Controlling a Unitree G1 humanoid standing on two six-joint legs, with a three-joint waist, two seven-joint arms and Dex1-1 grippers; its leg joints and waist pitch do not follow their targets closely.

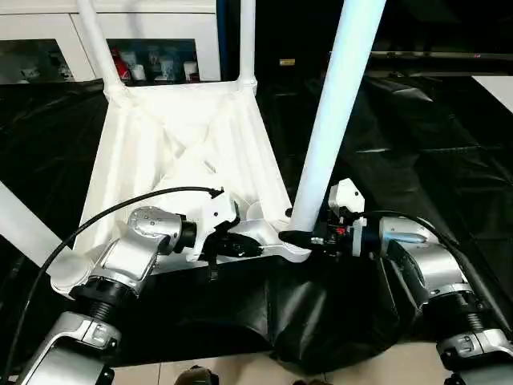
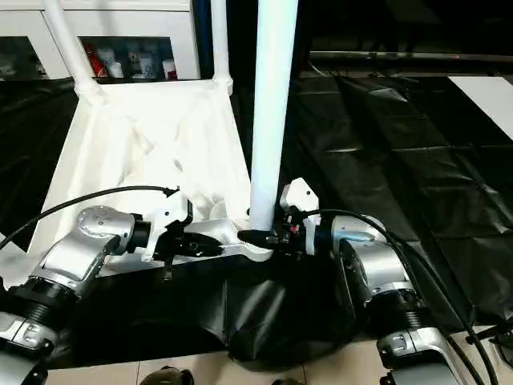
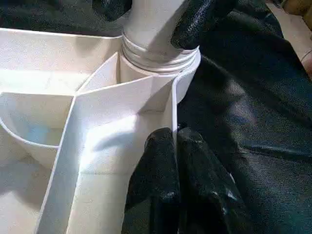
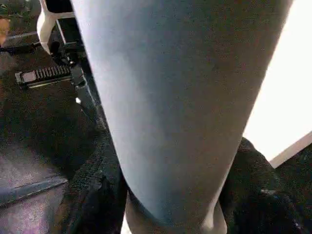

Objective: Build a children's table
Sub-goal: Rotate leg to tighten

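Note:
The white table top (image 1: 176, 152) lies upside down on the black drape, ribbed underside up. Two legs (image 1: 100, 44) stand in its far corner sockets, and a third (image 1: 24, 228) leans out at the near left. The fourth leg (image 1: 337, 104) stands upright in the near right socket (image 3: 161, 68), threads showing just above the socket's rim. My right gripper (image 1: 300, 237) is shut on this leg's base, one finger (image 4: 258, 195) on each side of the tube (image 4: 180, 97). My left gripper (image 1: 240, 245) is shut on the top's near rim beside that socket, its fingers (image 3: 156, 185) pinching the wall.
A white cabinet with glass doors (image 1: 152, 60) stands behind the work surface. The black drape (image 1: 417, 144) spreads wrinkled to the right and hangs over the front edge onto the light floor (image 1: 208, 373). A white surface (image 1: 497, 88) shows at the far right.

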